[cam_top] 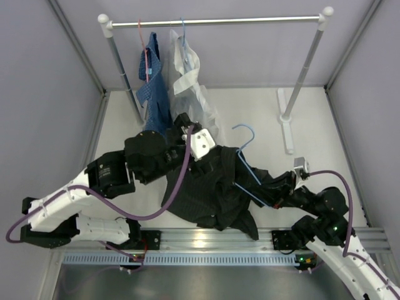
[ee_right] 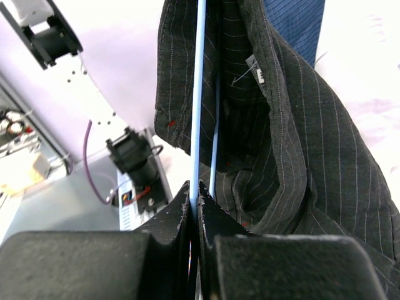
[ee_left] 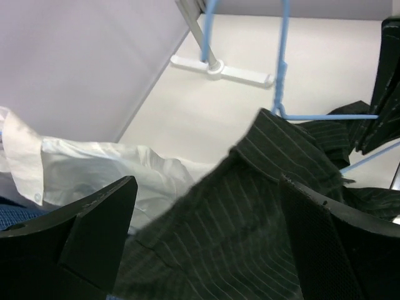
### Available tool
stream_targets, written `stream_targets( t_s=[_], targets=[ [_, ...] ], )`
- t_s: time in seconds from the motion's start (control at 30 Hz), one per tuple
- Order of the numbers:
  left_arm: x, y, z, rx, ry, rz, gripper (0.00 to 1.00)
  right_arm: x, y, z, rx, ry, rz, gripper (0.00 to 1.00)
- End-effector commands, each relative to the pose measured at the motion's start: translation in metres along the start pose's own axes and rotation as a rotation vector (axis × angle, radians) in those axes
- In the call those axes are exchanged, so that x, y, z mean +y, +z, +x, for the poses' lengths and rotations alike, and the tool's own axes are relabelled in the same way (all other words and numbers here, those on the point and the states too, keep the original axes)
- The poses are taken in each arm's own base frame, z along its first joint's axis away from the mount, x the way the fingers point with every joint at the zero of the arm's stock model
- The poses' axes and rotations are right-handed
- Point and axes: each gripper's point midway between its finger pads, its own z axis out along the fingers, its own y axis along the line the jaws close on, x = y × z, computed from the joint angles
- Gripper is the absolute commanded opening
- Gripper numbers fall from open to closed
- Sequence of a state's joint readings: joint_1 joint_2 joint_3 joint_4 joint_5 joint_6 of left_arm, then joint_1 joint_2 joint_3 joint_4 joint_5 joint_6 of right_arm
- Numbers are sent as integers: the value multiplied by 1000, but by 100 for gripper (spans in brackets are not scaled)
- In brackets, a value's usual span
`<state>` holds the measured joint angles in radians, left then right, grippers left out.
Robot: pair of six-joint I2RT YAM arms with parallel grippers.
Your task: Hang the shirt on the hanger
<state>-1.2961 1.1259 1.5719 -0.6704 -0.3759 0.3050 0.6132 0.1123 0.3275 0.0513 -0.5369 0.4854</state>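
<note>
The black pinstriped shirt (cam_top: 206,187) lies crumpled on the table between the arms. The light-blue wire hanger (cam_top: 249,164) sits partly inside it, with its hook sticking out toward the rack. My right gripper (cam_top: 275,190) is shut on a wire of the hanger (ee_right: 200,94), with the shirt (ee_right: 294,144) draped round the wires. My left gripper (ee_left: 209,240) is wide open at the shirt's far edge, with a fold of shirt (ee_left: 250,212) between its fingers (ee_left: 94,231), not pinched. The hanger (ee_left: 282,69) shows beyond the fold.
A clothes rack (cam_top: 215,22) stands at the back, with a blue patterned shirt (cam_top: 153,87) and a white shirt (cam_top: 187,69) hanging on it. The white shirt (ee_left: 94,165) trails onto the table beside my left gripper. The rack's foot (cam_top: 286,128) is at the right. Walls close in both sides.
</note>
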Motion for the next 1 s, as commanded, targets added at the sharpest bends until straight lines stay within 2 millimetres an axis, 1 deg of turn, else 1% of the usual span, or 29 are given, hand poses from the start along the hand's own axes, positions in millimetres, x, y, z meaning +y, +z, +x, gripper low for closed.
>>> stream_targets(
  t_s=[0.0, 0.03, 0.1, 0.13, 0.2, 0.23, 0.27, 0.3, 0.33, 0.43, 0.5, 0.53, 0.57, 0.63, 0.67, 0.73, 0.77, 0.83, 0.97],
  targets=[
    [-1, 0, -29, -184, 91, 133, 98, 32, -10, -24, -40, -89, -102, 0],
    [-5, 1, -27, -191, 92, 168, 98, 33, -15, -23, -26, -99, -95, 0],
    [-23, 1, -27, -221, 82, 296, 97, 36, -19, -22, -12, -114, -96, 0],
    [-28, 2, -26, -220, 76, 327, 97, 38, -22, -21, -6, -130, -102, 0],
    [-38, 10, -20, -200, 48, 394, 96, 44, -25, -20, 13, -137, -120, 0],
    [-46, 11, -13, -171, 32, 441, 95, 46, -26, -21, 16, -144, -127, 0],
    [-56, 13, -14, -163, 4, 517, 88, 50, -30, -21, 21, -152, -142, 0],
    [-58, 15, -10, -143, -6, 524, 88, 54, -33, -23, 14, -165, -153, 0],
    [-68, 12, -11, -151, -18, 587, 84, 57, -34, -25, 11, -175, -159, 0],
    [-83, 8, -11, -156, -53, 681, 80, 60, -36, -26, 19, -187, -166, 0],
    [-88, 5, -11, -153, -70, 715, 77, 64, -38, -28, 16, -197, -179, 0],
    [-91, 4, -10, -150, -75, 736, 72, 66, -38, -30, 12, -203, -183, 0],
    [-93, 4, -8, -143, -82, 744, 65, 67, -39, -31, 12, -209, -190, 0],
    [-93, 5, -2, -118, -99, 761, 58, 69, -40, -34, 4, -223, -196, 0],
    [-97, 5, 1, -105, -108, 783, 53, 72, -41, -34, 3, -228, -205, 0],
    [-97, 3, 5, -92, -125, 802, 51, 74, -42, -35, 4, -238, -216, 0],
    [-100, 0, 7, -94, -137, 830, 51, 75, -42, -34, 8, -242, -226, 0],
    [-98, -2, 9, -94, -153, 845, 50, 77, -43, -35, 7, -251, -233, 0],
    [-102, -6, 12, -88, -176, 882, 50, 84, -44, -36, 10, -265, -271, 0]
  ],
)
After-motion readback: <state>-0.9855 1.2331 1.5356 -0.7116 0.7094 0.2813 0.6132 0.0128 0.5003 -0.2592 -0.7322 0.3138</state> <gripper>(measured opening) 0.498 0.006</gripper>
